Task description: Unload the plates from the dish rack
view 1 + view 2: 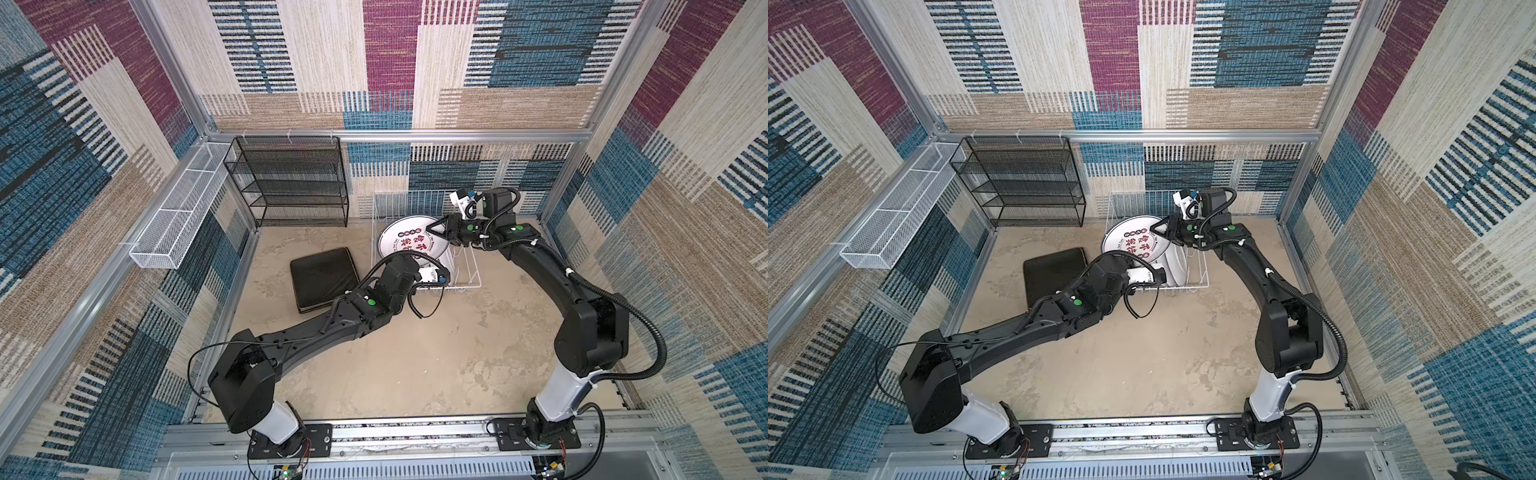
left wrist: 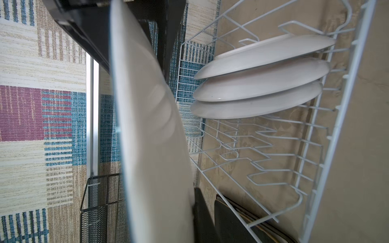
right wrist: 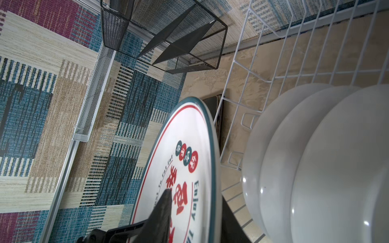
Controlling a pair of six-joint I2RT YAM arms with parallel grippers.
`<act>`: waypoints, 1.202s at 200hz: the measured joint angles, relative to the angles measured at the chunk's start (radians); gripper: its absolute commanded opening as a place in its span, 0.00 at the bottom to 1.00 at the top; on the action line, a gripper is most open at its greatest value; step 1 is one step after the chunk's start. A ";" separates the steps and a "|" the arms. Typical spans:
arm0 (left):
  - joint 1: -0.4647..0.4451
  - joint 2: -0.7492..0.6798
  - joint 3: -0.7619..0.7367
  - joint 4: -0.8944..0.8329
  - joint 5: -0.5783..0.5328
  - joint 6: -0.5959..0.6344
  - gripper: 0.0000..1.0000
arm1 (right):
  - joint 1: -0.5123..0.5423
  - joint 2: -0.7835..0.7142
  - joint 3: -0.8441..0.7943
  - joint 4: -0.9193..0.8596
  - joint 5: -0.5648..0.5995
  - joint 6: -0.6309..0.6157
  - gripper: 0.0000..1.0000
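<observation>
Awkwardly, the left pincer [image 2: 137,71] clamps the round plate [image 1: 405,241]; the right pincer [image 1: 432,229] straddles its rim, grip unclear. Opposed pulls could drop it onto the dish rack [image 1: 395,203].

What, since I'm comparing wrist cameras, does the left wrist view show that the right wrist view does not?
Only left wrist: the lifted plate from its plain white back, and empty prong rows in the dish rack. Only right wrist: that plate's red-lettered face, the right end effector across it, and the white mesh basket. Both: three plates standing in the rack, and the black mesh shelf.
</observation>
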 measured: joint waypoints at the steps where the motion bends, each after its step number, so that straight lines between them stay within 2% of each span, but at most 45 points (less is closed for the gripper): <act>1: 0.000 0.001 0.000 0.001 0.000 0.000 0.00 | 0.000 0.000 0.000 0.000 0.000 0.000 0.31; 40: -0.004 0.015 0.002 0.016 -0.028 0.021 0.00 | -0.002 0.000 -0.006 -0.003 0.000 0.015 0.26; 56: -0.005 0.019 0.002 0.022 -0.035 0.023 0.00 | -0.003 0.000 -0.006 -0.005 0.000 0.014 0.35; 93: -0.004 0.021 0.002 0.037 -0.038 0.026 0.00 | 0.001 0.003 -0.006 -0.024 -0.033 -0.005 0.38; 125: -0.004 0.035 0.003 0.037 -0.042 0.030 0.00 | 0.000 0.018 -0.003 -0.042 -0.054 -0.016 0.29; 144: -0.005 0.042 0.003 0.040 -0.048 0.050 0.01 | -0.002 0.021 -0.003 -0.057 -0.050 -0.005 0.18; 176: -0.009 0.050 0.004 0.043 -0.063 0.071 0.18 | -0.004 0.023 -0.002 -0.061 -0.038 0.101 0.00; 191: -0.007 0.052 0.004 0.042 -0.060 0.067 0.29 | -0.004 0.028 -0.002 -0.051 -0.045 0.095 0.00; 228: -0.004 0.051 0.025 0.038 -0.064 0.018 0.67 | -0.005 0.026 -0.016 -0.005 -0.063 0.065 0.00; 240: -0.003 0.047 0.040 0.024 -0.064 -0.013 0.75 | -0.010 0.024 -0.022 0.005 -0.069 0.069 0.00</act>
